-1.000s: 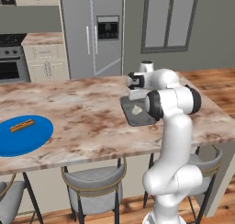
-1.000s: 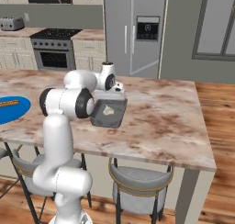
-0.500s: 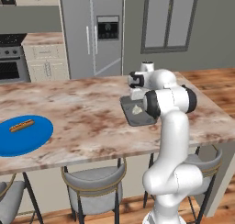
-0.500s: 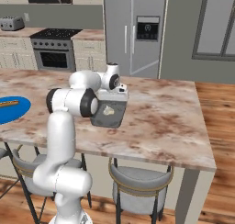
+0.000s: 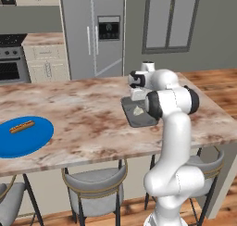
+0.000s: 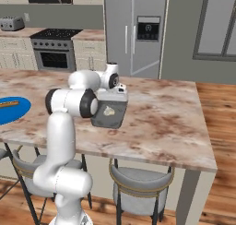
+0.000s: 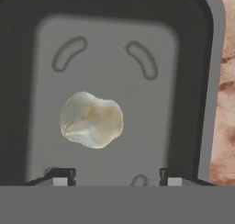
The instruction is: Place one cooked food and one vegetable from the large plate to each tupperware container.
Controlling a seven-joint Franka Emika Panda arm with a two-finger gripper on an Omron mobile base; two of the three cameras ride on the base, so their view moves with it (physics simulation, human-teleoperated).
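Looking down, we saw a pale lumpy food piece [image 7: 91, 120] lying free in the dark grey tupperware container [image 7: 193, 58], just beyond our jaws, which stood apart. The large plate [image 5: 23, 137] sat well apart along the island [image 5: 88, 114].

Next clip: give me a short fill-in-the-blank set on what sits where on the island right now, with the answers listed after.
1. The pale lumpy food piece lies inside the ____ grey tupperware container.
2. The large plate is coloured ____.
3. The long brown food rests on the ____.
4. The gripper hangs over the container with its jaws ____.

Missing words: dark; blue; plate; open
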